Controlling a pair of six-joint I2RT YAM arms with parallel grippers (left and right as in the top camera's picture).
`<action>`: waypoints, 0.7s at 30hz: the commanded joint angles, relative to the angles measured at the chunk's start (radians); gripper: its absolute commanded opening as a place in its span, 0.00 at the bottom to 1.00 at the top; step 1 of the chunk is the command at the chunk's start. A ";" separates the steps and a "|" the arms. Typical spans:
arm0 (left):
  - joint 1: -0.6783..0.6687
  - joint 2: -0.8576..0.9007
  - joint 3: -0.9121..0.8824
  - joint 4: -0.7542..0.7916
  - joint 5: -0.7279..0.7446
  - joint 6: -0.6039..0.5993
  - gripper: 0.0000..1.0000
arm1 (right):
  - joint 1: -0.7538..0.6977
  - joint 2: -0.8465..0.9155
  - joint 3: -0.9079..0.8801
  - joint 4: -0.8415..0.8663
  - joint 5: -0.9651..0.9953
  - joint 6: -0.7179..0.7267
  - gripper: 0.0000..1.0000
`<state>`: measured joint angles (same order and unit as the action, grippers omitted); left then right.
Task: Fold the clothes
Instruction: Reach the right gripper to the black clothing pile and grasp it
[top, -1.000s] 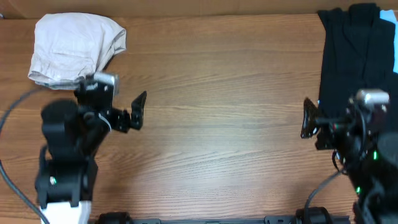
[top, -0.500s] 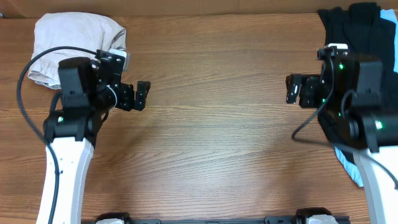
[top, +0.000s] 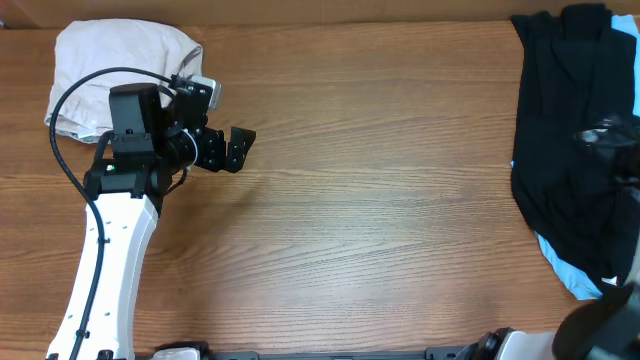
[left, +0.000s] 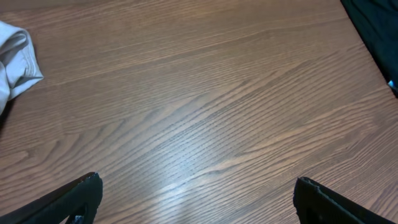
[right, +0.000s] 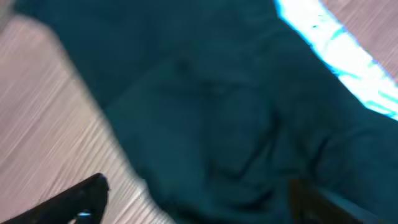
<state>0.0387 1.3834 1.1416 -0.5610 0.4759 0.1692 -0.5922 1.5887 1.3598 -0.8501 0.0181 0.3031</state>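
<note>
Hovering over the black pile (top: 560, 120), the right claw (right: 199, 196) stands wide, with one fingertip at each lower corner of its wrist view and both dark cloth and a strip of bare wood below the gap. It holds nothing. That view is blurred, so no hem or seam can be picked out.

- Black pile: heaped on the right side of the table (top: 380, 200), with its long axis running far to near along that edge.
- Blue garment (top: 565, 272): pokes out from under the pile at its near end and also shows as a bright strip in the right wrist view.
- Left claw (top: 238, 148): wide and empty, over bare wood on the left, pointing toward the middle.
- Beige garment (top: 120, 70): bundled in the far left corner, just behind the left arm.

Judgement: folding has not begun. The right arm is plainly nearer the pile — it sits above it, while the left claw is well apart, with the width of the table between. The right claw seems to be over the pile's body and an edge, so a pinch here could lift several layers at once.
</note>
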 joint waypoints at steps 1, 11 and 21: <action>-0.007 0.002 0.019 0.003 0.044 0.026 1.00 | -0.068 0.084 0.026 0.046 0.029 -0.029 0.93; -0.007 0.002 0.019 0.013 0.068 0.026 1.00 | -0.092 0.236 0.025 0.088 0.251 -0.085 0.94; -0.007 0.002 0.019 0.019 0.068 0.026 1.00 | -0.109 0.288 -0.017 0.155 0.254 -0.156 0.80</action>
<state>0.0387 1.3842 1.1416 -0.5461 0.5240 0.1696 -0.6819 1.8374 1.3556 -0.7052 0.2520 0.1669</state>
